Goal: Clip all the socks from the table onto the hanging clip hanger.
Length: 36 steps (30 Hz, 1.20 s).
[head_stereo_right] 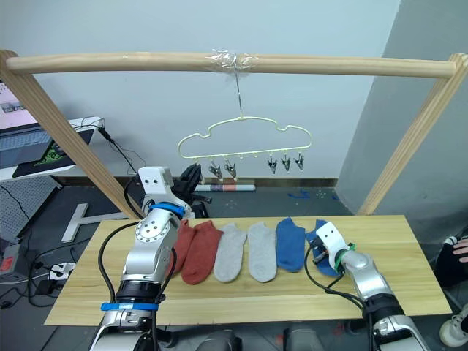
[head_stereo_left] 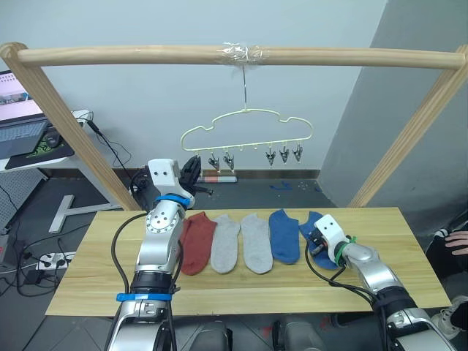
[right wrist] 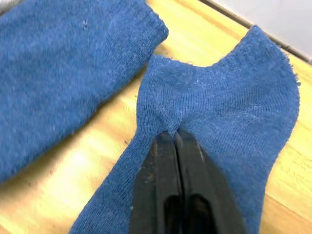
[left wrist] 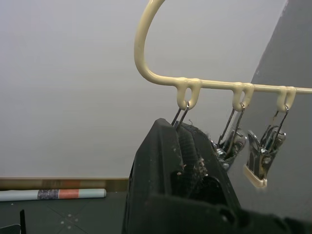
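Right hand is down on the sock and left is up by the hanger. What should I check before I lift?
1. Right hand grip on the rightmost blue sock: ok. The fingers are shut and the fabric puckers at the tips.
2. Sock free of the other blue sock: ok. Bare table shows between them.
3. Left hand at the leftmost clip: ok, right at it.
4. That clip pressed open: cannot tell.
5. Clips on the clip hanger free: ok, no sock hangs from any.
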Tool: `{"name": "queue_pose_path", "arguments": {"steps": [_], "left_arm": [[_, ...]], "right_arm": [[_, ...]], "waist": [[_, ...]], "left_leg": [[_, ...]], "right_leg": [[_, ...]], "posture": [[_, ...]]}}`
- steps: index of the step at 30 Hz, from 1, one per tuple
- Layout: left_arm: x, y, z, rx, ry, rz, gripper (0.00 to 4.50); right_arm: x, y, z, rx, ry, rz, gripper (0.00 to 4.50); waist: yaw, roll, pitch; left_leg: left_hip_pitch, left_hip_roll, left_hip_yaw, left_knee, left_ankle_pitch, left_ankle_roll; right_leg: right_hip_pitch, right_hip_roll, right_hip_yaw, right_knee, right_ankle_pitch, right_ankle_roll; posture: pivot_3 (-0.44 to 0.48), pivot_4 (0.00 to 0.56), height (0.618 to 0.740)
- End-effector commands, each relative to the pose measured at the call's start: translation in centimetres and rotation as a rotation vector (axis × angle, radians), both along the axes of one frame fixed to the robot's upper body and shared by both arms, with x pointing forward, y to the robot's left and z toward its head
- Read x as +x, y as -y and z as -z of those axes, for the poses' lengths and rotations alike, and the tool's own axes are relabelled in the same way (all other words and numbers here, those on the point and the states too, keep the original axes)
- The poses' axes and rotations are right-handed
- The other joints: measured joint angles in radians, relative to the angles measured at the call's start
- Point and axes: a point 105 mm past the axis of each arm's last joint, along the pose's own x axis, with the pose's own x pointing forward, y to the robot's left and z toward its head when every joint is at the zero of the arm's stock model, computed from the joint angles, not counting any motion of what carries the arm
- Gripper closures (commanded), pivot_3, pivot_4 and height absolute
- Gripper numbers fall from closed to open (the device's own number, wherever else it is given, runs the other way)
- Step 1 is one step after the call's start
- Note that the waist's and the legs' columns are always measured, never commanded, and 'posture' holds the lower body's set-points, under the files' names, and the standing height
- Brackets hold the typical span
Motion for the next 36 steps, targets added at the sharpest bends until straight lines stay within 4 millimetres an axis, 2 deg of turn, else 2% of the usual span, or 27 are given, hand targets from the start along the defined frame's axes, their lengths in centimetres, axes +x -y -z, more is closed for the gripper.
{"name": "queue_pose_path", "arguments": {"steps": [1,7,15,18,21,29,33,36], "left_arm": [[-0.1,-0.4,-1.1,0.0,0.041,0.002,4.5],[-0.1,-1.0,-1.0,0.0,0.035,-0.011,4.5],[-0.6,-1.2,-0.8,-0.031,0.022,-0.001,4.5],[-0.7,-1.4,-0.5,-0.147,-0.033,0.039,4.5],[-0.9,-1.7,0.0,-0.299,-0.117,0.087,4.5],[-1.6,-1.5,0.2,-0.607,-0.263,0.182,4.5],[-2.2,-1.1,0.0,-0.869,-0.331,0.256,4.5],[-2.5,-0.7,-0.4,-0.937,-0.345,0.291,4.5]], "right_arm": [[-0.8,1.2,0.5,-0.069,0.001,-0.025,4.47],[-0.9,1.2,-1.2,-0.07,0.05,-0.09,4.47],[-0.4,-2.3,-7.3,-0.021,0.275,-0.287,4.47],[-0.6,-4.3,-10.5,-0.048,0.408,-0.42,4.47],[-1.0,-6.0,-12.4,-0.074,0.51,-0.534,4.47],[-1.6,-9.6,-16.0,-0.029,0.719,-0.662,4.47],[-2.8,-13.0,-17.8,0.069,0.796,-0.755,4.47],[-3.0,-14.5,-18.3,0.104,0.818,-0.782,4.47]], "waist": [[0.0,0.0,0.0],[0.0,-0.001,0.003],[-0.004,0.001,0.015],[0.0,0.001,0.016],[-0.001,0.0,0.016],[-0.001,-0.001,0.016],[-0.002,-0.001,0.016],[0.001,-0.001,0.017]], "left_leg": [[0.0,0.0,0.0,0.0,0.0,0.0],[0.0,0.0,0.0,-0.001,0.0,0.0],[-0.001,0.001,0.001,-0.001,0.0,0.0],[-0.001,0.001,0.0,-0.001,0.0,0.0],[-0.001,0.001,0.001,-0.001,0.0,0.0],[-0.001,0.001,0.001,-0.002,0.002,-0.004],[-0.001,0.002,0.0,-0.002,0.002,-0.004],[-0.001,0.002,-0.001,-0.002,0.002,-0.004]], "right_leg": [[0.0,0.0,0.0,0.0,0.0,0.0],[-0.001,0.0,0.0,0.0,0.0,0.0],[-0.002,0.0,0.0,0.0,0.0,0.0],[-0.002,0.0,0.0,0.0,0.0,0.0],[-0.002,0.0,0.0,-0.001,0.0,0.001],[-0.002,0.0,0.0,-0.001,0.0,0.001],[-0.002,0.0,0.0,0.0,0.0,0.001],[-0.002,0.0,-0.001,0.0,0.0,0.001]], "posture": [[-0.067,0.162,0.74],[-0.045,0.162,0.74],[-0.03,0.161,0.74],[-0.018,0.159,0.74],[-0.012,0.158,0.74],[0.0,0.153,0.74],[0.005,0.151,0.74],[0.003,0.151,0.74]]}}
